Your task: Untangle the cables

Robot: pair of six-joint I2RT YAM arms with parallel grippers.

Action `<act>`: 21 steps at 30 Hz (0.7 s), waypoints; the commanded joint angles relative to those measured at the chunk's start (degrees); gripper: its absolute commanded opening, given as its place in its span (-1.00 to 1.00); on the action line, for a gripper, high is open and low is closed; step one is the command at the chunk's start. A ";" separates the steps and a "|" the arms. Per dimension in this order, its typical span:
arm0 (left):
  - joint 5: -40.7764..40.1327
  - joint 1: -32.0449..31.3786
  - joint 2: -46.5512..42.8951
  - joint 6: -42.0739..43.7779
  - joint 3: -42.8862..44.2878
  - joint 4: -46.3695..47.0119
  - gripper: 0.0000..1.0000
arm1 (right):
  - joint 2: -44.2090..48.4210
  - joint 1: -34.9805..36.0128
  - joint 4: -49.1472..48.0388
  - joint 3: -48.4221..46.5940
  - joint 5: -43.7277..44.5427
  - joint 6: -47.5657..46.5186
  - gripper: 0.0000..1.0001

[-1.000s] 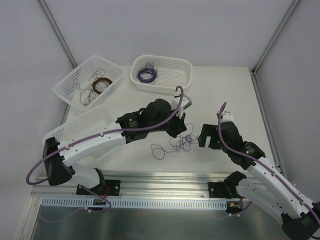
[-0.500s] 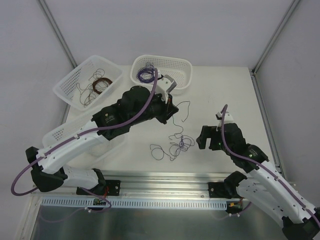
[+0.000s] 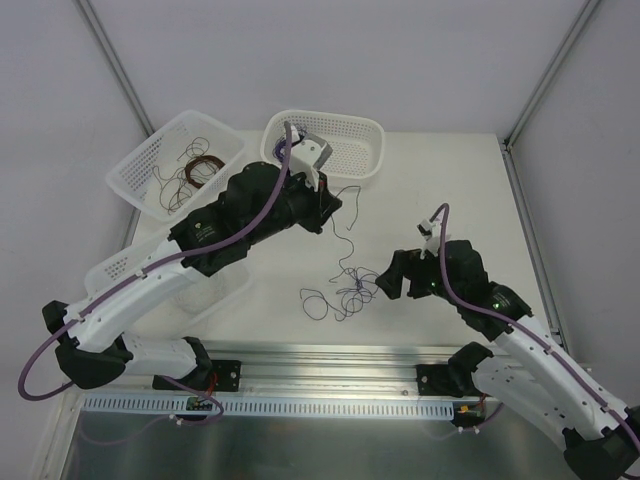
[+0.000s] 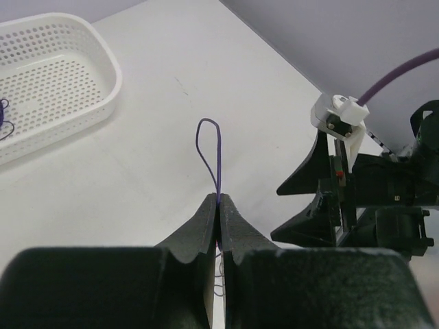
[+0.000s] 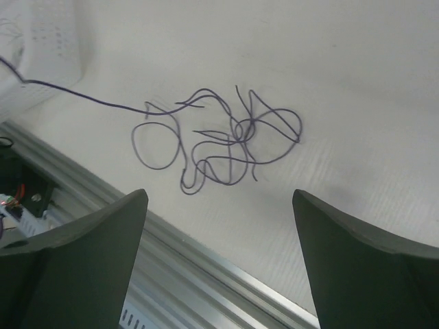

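The cables (image 3: 348, 293) are a loose scribble of thin purple and dark wires on the white table near the front edge; they also show in the right wrist view (image 5: 219, 140). My left gripper (image 3: 333, 203) is shut on one purple wire and holds it raised. That wire (image 3: 350, 235) trails from the gripper down to the scribble. In the left wrist view a small purple loop (image 4: 209, 147) sticks out past the shut gripper (image 4: 219, 205). My right gripper (image 3: 385, 280) is open and empty just right of the scribble; in its own view the gripper (image 5: 219, 199) sits just short of the wires.
A white basket (image 3: 365, 150) at the back centre holds purple wire, and shows in the left wrist view (image 4: 103, 75). A second basket (image 3: 135, 175) at the back left holds brown wire. A third basket (image 3: 120, 262) lies under the left arm. A metal rail (image 3: 330, 355) runs along the table's front.
My left gripper has risen and moved back and left toward the baskets, drawing a purple wire out of the scribble. My right gripper has moved left, closer to the scribble.
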State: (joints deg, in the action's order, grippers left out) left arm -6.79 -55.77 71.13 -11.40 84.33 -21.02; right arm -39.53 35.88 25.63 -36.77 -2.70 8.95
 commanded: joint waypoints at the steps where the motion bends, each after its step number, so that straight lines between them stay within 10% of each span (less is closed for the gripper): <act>1: -1.83 0.66 -0.30 -3.62 3.64 0.54 -1.00 | 0.86 0.24 -8.83 -3.92 -10.54 -0.17 0.82; 21: -4.02 0.75 2.96 -19.18 8.21 0.98 -1.00 | -18.82 6.83 -32.83 -10.42 -16.90 3.09 0.55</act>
State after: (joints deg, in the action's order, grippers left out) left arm -8.25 -55.11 74.15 -27.55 90.13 -21.80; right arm -56.53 41.30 0.30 -44.47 -17.93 10.98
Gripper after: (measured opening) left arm 0.010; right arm 0.785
